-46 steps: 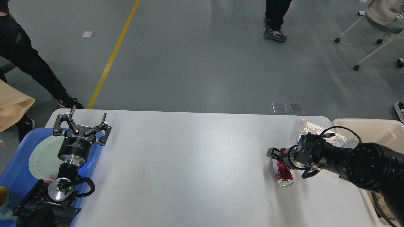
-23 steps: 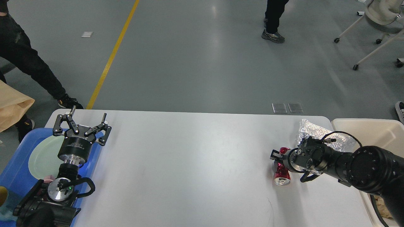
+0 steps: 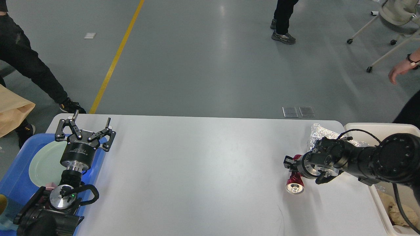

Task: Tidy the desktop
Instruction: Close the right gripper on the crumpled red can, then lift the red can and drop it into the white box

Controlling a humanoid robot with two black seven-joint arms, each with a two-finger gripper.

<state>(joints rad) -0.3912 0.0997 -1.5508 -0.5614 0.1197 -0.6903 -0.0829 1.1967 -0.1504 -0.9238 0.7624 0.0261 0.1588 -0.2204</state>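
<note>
The white desktop [image 3: 197,170] fills the lower half of the head view. My right gripper [image 3: 292,163] reaches in from the right and is closed around the far end of a crushed red can [image 3: 294,184], whose open end points toward me. The can lies near the desktop's right side. Crumpled silver foil [image 3: 323,135] lies just behind the right wrist. My left gripper [image 3: 92,117] is open and empty, pointing away from me over the desktop's far left edge.
A blue tray [image 3: 16,183] with a pale green plate [image 3: 44,164] sits at the left under my left arm. A cream bin [image 3: 377,128] stands off the right edge. People stand around; a hand [image 3: 398,70] shows at right.
My right wrist has shifted slightly right and up, and the can in it has swung a little. A person's hand has come in at the right. My left arm has not moved.
</note>
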